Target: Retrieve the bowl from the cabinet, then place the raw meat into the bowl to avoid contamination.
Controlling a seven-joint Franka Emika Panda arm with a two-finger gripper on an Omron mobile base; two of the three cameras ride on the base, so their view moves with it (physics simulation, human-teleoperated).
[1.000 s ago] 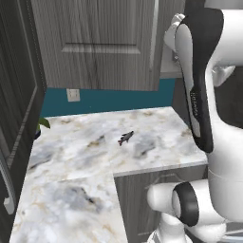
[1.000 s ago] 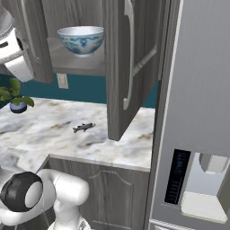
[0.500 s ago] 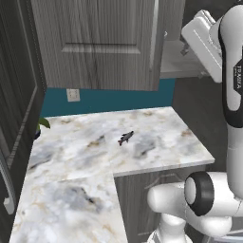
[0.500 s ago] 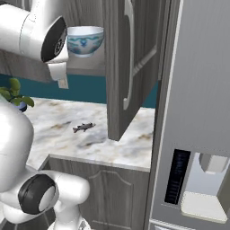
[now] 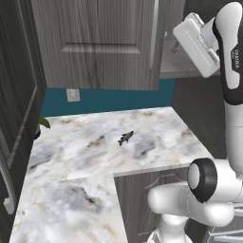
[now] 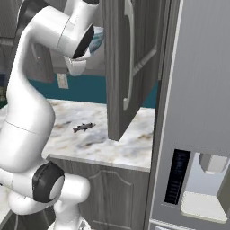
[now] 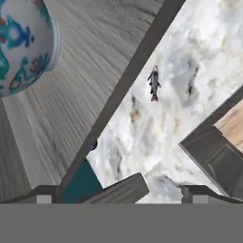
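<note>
Gripper (image 7: 118, 192): jaws spread wide, nothing between them; I see both tips at the bottom of the hand view.
Bowl (image 7: 23, 42): upper left of the hand view, standing on the cabinet shelf (image 7: 71, 95).
Bowl handling: I judge it rigid, glazed, slippery, breakable; take the rim wall, one finger inside.
Raw meat (image 5: 125, 138): centre of the left base view, lying on the marble counter (image 5: 85, 156).
Meat handling: I judge it light and small; pinch mid-body.
</note>
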